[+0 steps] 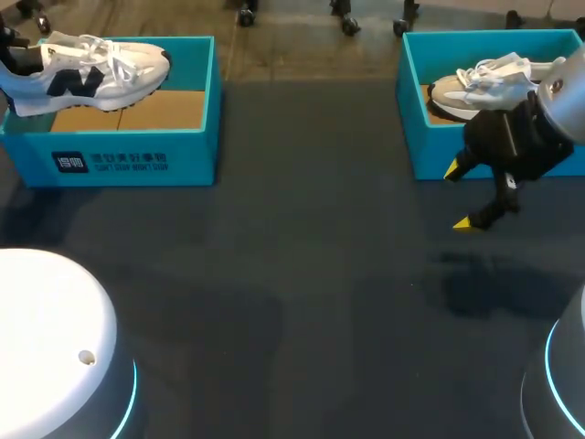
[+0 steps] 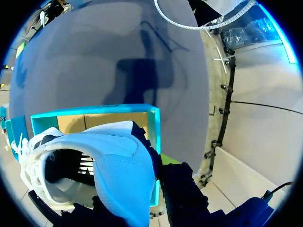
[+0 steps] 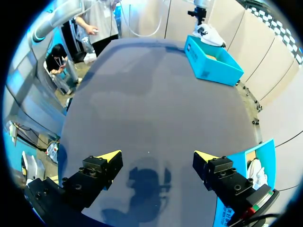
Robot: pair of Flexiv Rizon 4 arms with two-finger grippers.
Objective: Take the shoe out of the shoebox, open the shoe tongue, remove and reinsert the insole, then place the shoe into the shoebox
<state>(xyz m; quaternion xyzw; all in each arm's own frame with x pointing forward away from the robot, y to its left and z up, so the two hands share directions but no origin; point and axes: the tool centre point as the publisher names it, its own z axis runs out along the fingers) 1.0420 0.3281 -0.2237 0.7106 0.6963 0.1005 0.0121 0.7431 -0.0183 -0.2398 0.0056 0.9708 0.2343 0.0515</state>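
A white shoe with a navy logo (image 1: 87,73) hangs tilted over the left teal shoebox (image 1: 137,160), its heel past the box's left wall. My left gripper (image 1: 11,57) is shut on the heel. In the left wrist view the shoe (image 2: 113,161) fills the space between the fingers and hides their tips, with the shoebox (image 2: 94,109) just ahead below it. My right gripper (image 1: 460,196) stands open above the table, in front of the right box. In the right wrist view the right gripper (image 3: 157,157) holds nothing, and the shoe (image 3: 208,34) shows far ahead.
A second teal shoebox (image 1: 411,119) at the back right holds another white shoe (image 1: 484,80); this box (image 3: 246,165) lies close beside my right gripper's finger. Dark table mat (image 1: 302,274) spreads between the two boxes.
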